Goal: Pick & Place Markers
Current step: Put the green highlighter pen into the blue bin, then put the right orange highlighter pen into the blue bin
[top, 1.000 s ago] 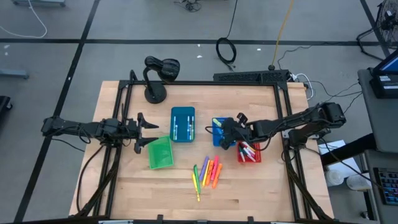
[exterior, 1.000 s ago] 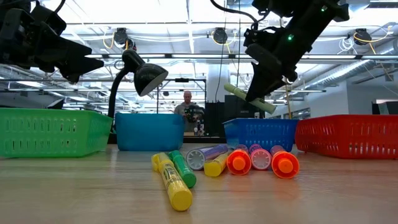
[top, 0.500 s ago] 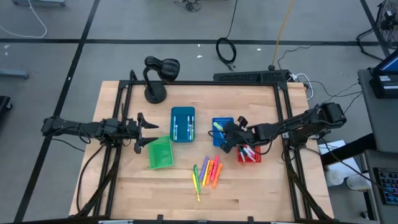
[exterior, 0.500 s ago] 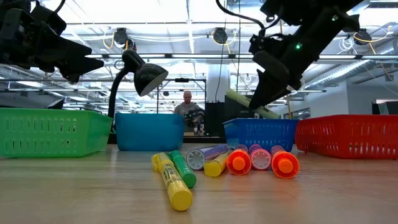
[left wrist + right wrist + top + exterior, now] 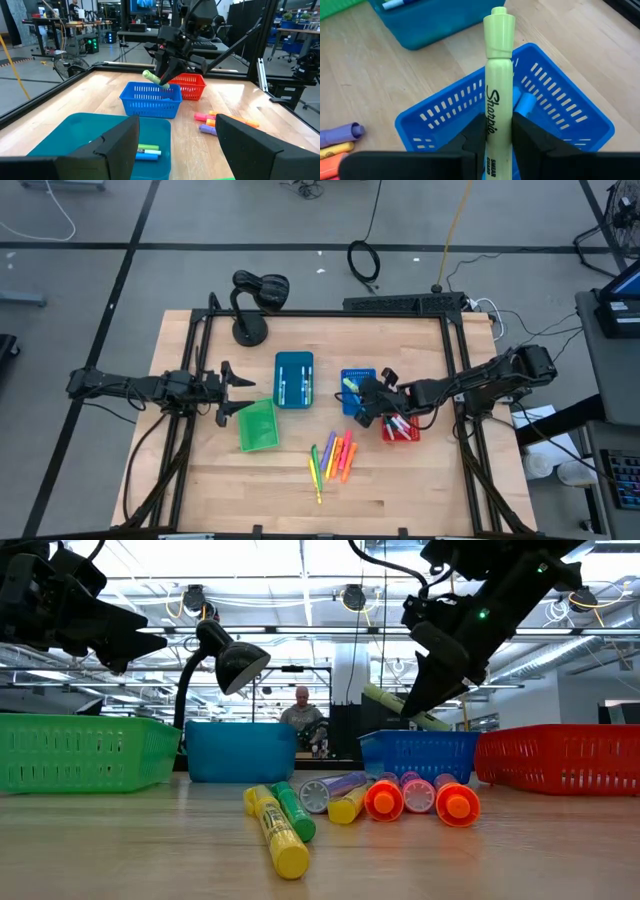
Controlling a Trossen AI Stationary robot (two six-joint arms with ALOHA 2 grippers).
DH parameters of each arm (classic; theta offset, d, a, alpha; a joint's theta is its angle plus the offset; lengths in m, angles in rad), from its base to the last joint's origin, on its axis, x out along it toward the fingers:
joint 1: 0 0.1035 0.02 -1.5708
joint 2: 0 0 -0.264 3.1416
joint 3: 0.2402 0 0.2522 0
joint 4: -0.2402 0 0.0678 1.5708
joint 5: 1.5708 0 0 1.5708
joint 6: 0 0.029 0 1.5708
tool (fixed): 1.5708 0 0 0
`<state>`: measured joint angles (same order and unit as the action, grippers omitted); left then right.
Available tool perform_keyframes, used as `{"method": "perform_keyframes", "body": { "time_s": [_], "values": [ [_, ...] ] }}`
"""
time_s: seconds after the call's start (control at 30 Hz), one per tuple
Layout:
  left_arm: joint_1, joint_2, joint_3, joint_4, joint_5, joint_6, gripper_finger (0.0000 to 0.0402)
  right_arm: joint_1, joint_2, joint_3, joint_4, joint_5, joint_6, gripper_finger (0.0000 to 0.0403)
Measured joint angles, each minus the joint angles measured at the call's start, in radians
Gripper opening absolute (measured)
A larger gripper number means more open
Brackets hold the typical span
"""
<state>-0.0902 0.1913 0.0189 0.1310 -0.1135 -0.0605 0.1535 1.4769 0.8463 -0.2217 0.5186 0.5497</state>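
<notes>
My right gripper (image 5: pixel 360 393) is shut on a pale green marker (image 5: pixel 498 75) that hangs over the blue bin (image 5: pixel 357 374), also visible in the left wrist view (image 5: pixel 152 77). Several loose markers (image 5: pixel 335 455), yellow, green, purple, pink and orange, lie flat on the table in front of the bins (image 5: pixel 365 800). More markers lie in the teal bin (image 5: pixel 294 379) and the red bin (image 5: pixel 400 428). At the table's left, by the green bin (image 5: pixel 257 425), my left gripper (image 5: pixel 238 392) waits open, with nothing between its fingers. My right gripper pinches the marker's body near its rear end (image 5: pixel 496 131) between its two fingers (image 5: pixel 474 134). The fingers come slanting down from the table's right and cross the marker. The marker sticks out past the fingertips, its free end (image 5: pixel 375 692) tilted up, clear of the blue bin.
A black desk lamp (image 5: pixel 255 300) stands at the table's far left. The four bins stand in a row across the middle. Bare wood lies in front of the loose markers. A person (image 5: pixel 303 710) shows in the room beyond the table.
My right gripper has sunk a little toward the blue bin with the green marker, still shut on it, and then kept still. The marker stays tilted and clear of the bin.
</notes>
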Motion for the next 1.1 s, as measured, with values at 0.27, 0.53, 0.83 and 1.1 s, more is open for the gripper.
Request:
{"method": "perform_keyframes", "body": {
  "time_s": [0.27,0.53,0.83,1.1],
  "values": [
    [0.0,0.0,0.0,0.0,0.0,0.0,0.0267,-0.001,0.0,-0.023,0.01,0.0,-0.019,0.007],
    [0.0,0.0,0.0,0.0,0.0,0.0,0.0267,-0.004,0.0,-0.036,0.03,0.003,-0.009,0.0072],
    [0.0,0.0,0.0,0.0,0.0,0.0,0.0267,-0.004,0.0,-0.036,0.031,0.003,-0.002,0.0112],
    [0.0,0.0,0.0,0.0,0.0,0.0,0.0267,-0.004,0.0,-0.036,0.031,0.004,-0.012,0.0158]
  ]
}}
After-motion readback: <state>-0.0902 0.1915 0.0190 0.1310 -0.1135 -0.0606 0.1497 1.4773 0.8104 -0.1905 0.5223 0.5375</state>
